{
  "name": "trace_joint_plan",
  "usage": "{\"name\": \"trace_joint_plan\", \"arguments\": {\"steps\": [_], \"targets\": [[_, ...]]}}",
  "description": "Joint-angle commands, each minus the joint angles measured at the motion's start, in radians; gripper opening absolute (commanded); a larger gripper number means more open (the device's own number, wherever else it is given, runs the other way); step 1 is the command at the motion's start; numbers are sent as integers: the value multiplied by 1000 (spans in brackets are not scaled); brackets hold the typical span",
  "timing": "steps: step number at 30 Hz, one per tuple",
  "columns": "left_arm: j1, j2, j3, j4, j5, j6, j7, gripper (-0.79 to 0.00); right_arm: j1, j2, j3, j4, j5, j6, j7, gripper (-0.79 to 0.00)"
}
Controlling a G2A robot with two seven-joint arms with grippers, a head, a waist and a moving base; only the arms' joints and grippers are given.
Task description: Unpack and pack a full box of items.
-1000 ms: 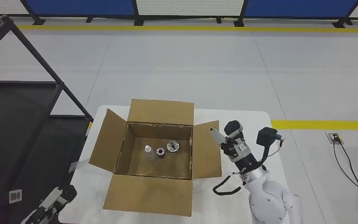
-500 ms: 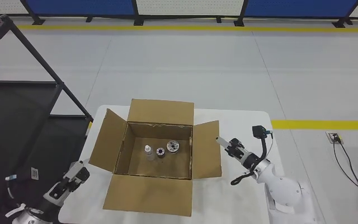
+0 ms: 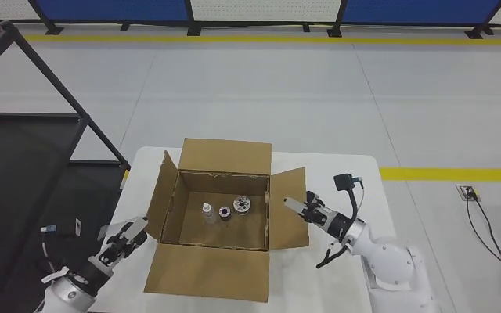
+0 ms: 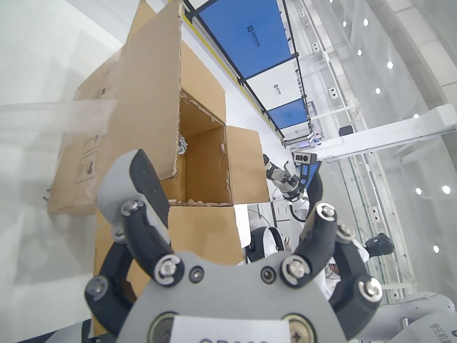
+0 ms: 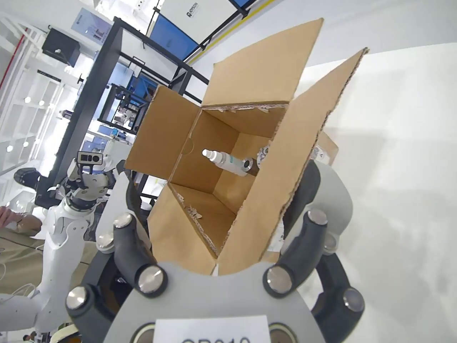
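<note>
Cardboard box (image 3: 207,270) sits open at the lower centre of the top view, on the white table (image 3: 348,168); its near flap lies flat toward the bottom edge, its far flap rises behind, and a flap stands out on each side. On the box floor a small white bottle (image 3: 207,211) stands upright; just to its right is a small dark round item (image 3: 225,212); just right of that, nearer the far wall, is a silvery round item (image 3: 242,204).

At the lower left of the top view the left gripper (image 3: 129,235) hovers just beside the left flap (image 3: 159,205), which stands steeply; its fingers are spread wide with nothing between them; whether a fingertip touches the flap I cannot tell. Right of the box, the right gripper (image 3: 296,206) is at the right flap (image 3: 288,227), which leans outward; its fingers are spread wide on either side of the flap's edge, with the cardboard passing between them and neither pad pressed closed on it.
</note>
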Motion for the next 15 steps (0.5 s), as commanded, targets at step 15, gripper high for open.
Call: {"name": "trace_joint_plan", "arguments": {"steps": [15], "targets": [[-271, 9, 249, 102, 77, 202, -153, 0, 151, -3, -202, 163, 158, -39, -52, 0]]}}
